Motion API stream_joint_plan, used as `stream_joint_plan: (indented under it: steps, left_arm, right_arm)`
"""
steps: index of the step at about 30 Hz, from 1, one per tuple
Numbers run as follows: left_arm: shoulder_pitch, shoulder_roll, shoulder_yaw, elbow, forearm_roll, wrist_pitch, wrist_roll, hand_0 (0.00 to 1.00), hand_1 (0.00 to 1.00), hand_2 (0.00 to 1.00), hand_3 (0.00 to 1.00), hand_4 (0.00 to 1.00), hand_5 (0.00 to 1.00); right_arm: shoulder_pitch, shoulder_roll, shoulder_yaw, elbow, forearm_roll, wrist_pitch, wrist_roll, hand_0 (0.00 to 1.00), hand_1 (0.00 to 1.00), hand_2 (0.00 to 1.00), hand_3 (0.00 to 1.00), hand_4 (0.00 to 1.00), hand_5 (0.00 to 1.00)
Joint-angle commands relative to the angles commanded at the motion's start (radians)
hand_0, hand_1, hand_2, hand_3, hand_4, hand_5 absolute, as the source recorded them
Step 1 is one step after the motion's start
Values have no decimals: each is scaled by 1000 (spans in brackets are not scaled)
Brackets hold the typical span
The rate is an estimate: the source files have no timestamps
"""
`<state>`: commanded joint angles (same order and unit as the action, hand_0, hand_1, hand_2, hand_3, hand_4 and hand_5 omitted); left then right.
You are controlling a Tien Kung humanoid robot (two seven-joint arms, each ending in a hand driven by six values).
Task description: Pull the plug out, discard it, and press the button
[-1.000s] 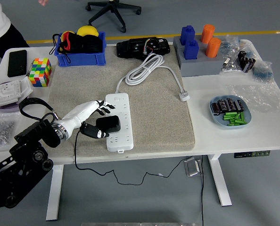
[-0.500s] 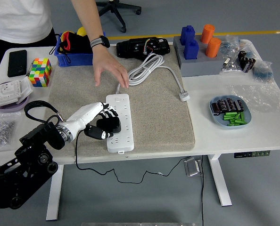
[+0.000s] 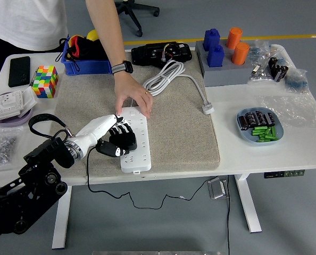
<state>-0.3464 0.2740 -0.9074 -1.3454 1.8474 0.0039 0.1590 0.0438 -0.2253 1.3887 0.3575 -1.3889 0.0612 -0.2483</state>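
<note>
Our left robot hand (image 3: 111, 137) has its fingers curled around the black plug (image 3: 123, 141), which sits in the near half of the white power strip (image 3: 134, 137) on the grey mat (image 3: 168, 122) at the left-centre of the table (image 3: 264, 154). The plug looks still seated in its socket, so we judge the pull is not yet done. To do it well, we should keep the grip firm on both sides of the plug body and draw straight up out of the socket, not sideways, so the strip does not drag across the mat. The black cable (image 3: 86, 175) trailing off the near edge should be left slack. Farther along the strip, a person's hand (image 3: 132, 99) presses down on its far end, which should hold it steady while we pull. Our right arm is out of view.

Compared with half a second ago, our grip on the plug looks much the same, while the person's hand, then hovering just beyond the strip's far end, now rests on it.
</note>
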Motion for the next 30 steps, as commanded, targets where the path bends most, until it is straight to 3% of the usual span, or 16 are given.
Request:
stream_joint_plan:
  steps: [13,20,26,27,30]
  left_arm:
    - [-7,9,-58,-36,-29,9,-23,486,348,387,519,724,2]
    - [-18,17,-159,79,-4,20,-35,494,344,381,515,725,2]
    - [-28,20,-174,164,-6,47,-55,512,349,380,516,717,2]
    - [-29,18,-175,173,-7,53,-57,512,433,460,573,707,2]
    - [-36,8,-172,202,-12,68,-67,512,433,460,573,707,2]
  right_arm:
    - [1,2,6,0,0,0,0,748,701,709,724,775,633]
    - [0,4,6,0,1,0,0,749,701,709,724,775,632]
    - [-2,3,9,-1,-1,0,0,749,701,709,724,775,633]
    - [-2,3,9,-1,-1,0,0,749,701,709,724,776,633]
    - [0,3,8,0,0,0,0,749,701,709,724,776,633]
